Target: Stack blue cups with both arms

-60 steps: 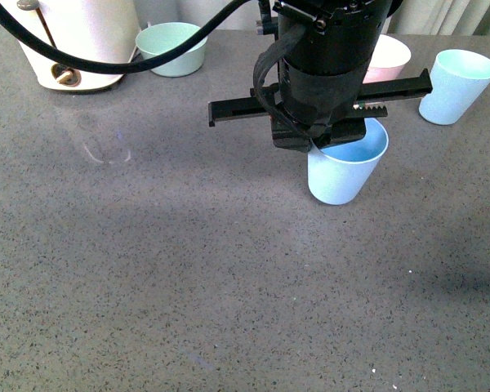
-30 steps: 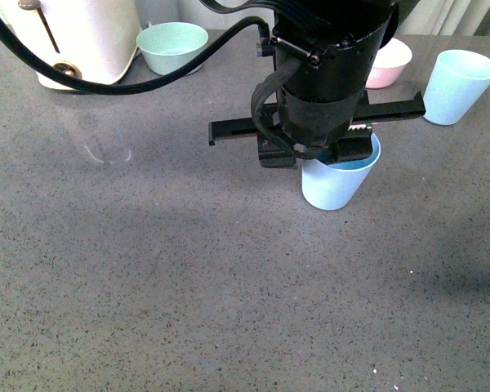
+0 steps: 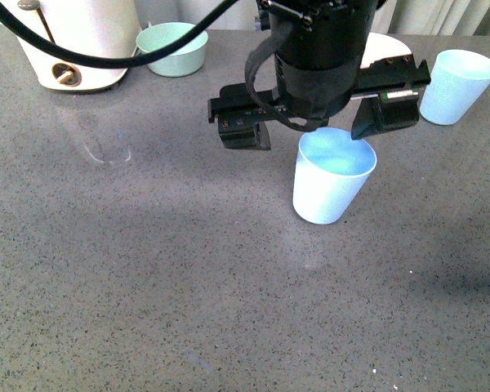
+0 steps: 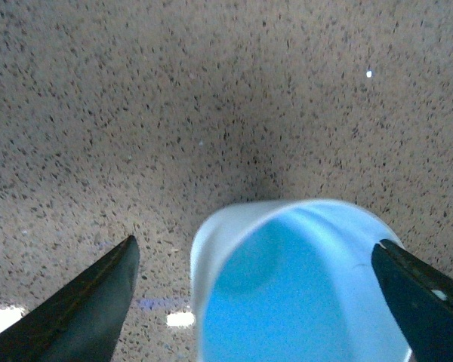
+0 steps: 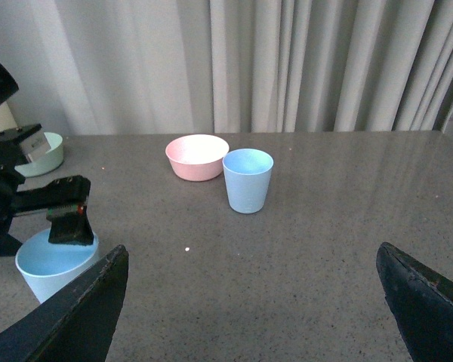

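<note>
One blue cup (image 3: pixel 333 177) stands upright on the grey table, right of centre. My left gripper (image 3: pixel 314 122) hangs open around it, one finger on each side, not touching it. In the left wrist view the cup (image 4: pixel 302 286) sits between the spread fingers (image 4: pixel 90 302). The second blue cup (image 3: pixel 457 86) stands upright at the far right; it also shows in the right wrist view (image 5: pixel 248 179). My right gripper (image 5: pixel 253 302) is open and empty, well above the table, well short of that cup. It is out of the front view.
A green bowl (image 3: pixel 173 47) and a white appliance (image 3: pixel 73 41) stand at the back left. A pink bowl (image 5: pixel 197 157) sits beside the second cup. Grey curtains (image 5: pixel 287 60) hang behind the table's far edge.
The left gripper has opened and let go of the near cup, which now stands on the table slightly nearer and further left. The gripper has stayed at about the same height.
</note>
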